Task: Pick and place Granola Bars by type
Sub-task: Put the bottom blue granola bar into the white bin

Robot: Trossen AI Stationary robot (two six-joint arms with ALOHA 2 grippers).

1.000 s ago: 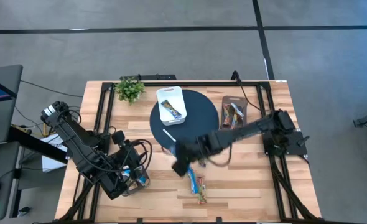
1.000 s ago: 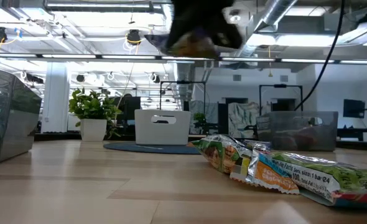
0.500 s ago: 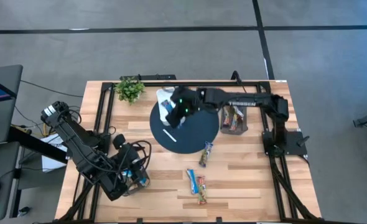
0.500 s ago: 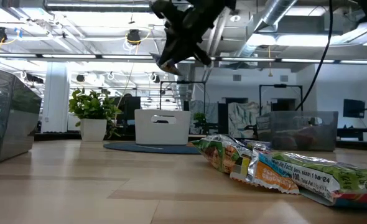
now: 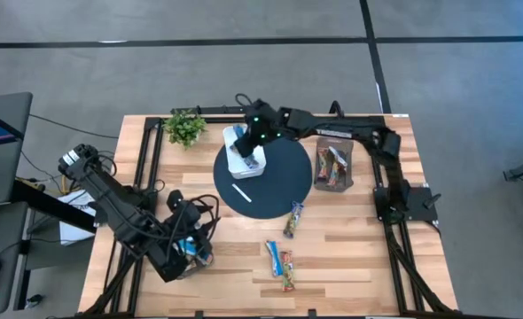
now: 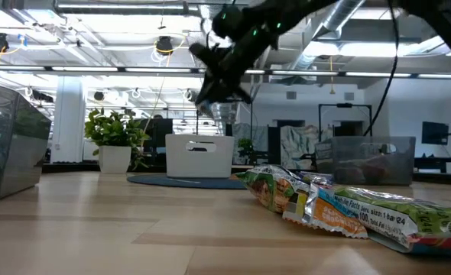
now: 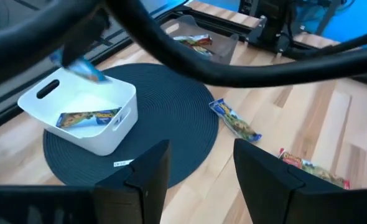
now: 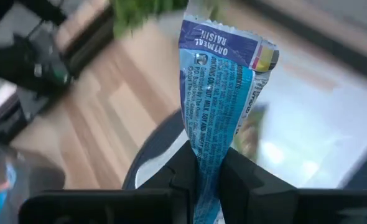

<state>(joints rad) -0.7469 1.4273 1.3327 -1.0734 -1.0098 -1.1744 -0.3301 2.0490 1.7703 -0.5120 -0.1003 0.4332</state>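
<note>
I see a pale wooden slatted table (image 5: 350, 257) framed by black rails, grey floor all round. My right gripper (image 8: 207, 163), fingers clamped on a blue-and-white wrapped granola bar (image 8: 224, 99), hangs over the white rectangular tray (image 5: 244, 151) on the dark round mat (image 5: 279, 182). Three multicoloured bars (image 5: 282, 260) lie on open wood. My left gripper (image 7: 196, 165) waits, fingers spread, at the near-left corner.

Pinched in my right gripper (image 8: 207, 171), the blue bar (image 8: 224, 106) reads "OATMEAL RAISIN" across its far end, lettering upside down.
</note>
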